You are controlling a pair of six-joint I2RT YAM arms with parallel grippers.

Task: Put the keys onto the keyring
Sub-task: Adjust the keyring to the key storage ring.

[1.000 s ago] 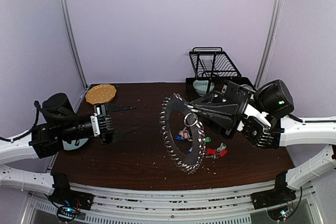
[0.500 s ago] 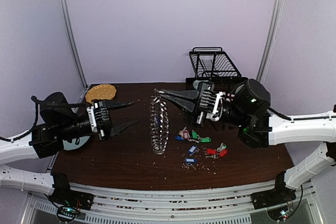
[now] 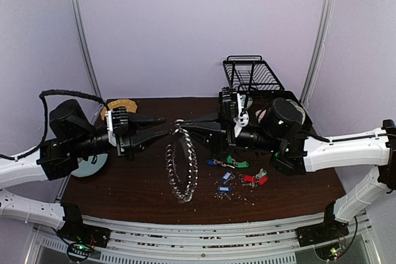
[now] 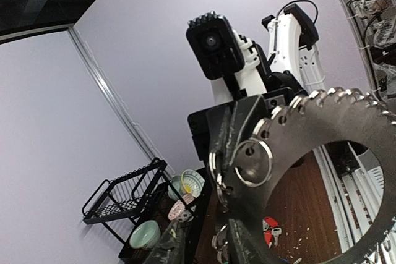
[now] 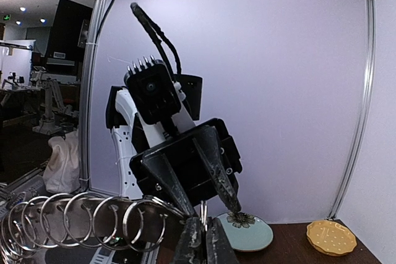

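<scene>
The keyring [image 3: 182,165], a dark loop edged with silver split rings, hangs over the table's middle. My right gripper [image 3: 180,129] is shut on one ring at its top; the right wrist view shows the pinch [image 5: 202,227] with the keyring [image 5: 93,221] trailing left. My left gripper [image 3: 167,127] faces it from the left, jaws apart, straddling the top rings. In the left wrist view my left gripper [image 4: 203,222] has small rings of the keyring [image 4: 252,162] between its fingers. The keys [image 3: 228,162], with blue, green, red and pink tags, lie on the table right of the loop.
A black dish rack [image 3: 250,75] with bowls stands at the back right. A yellow plate [image 3: 120,104] sits at the back left, and a pale blue plate [image 3: 93,165] lies under the left arm. Crumbs dot the brown table [image 3: 136,183].
My right gripper swung the keyring leftward and turned it, so the loop now hangs edge-down. My left gripper moved right and up to the top rings, and its jaws narrowed.
</scene>
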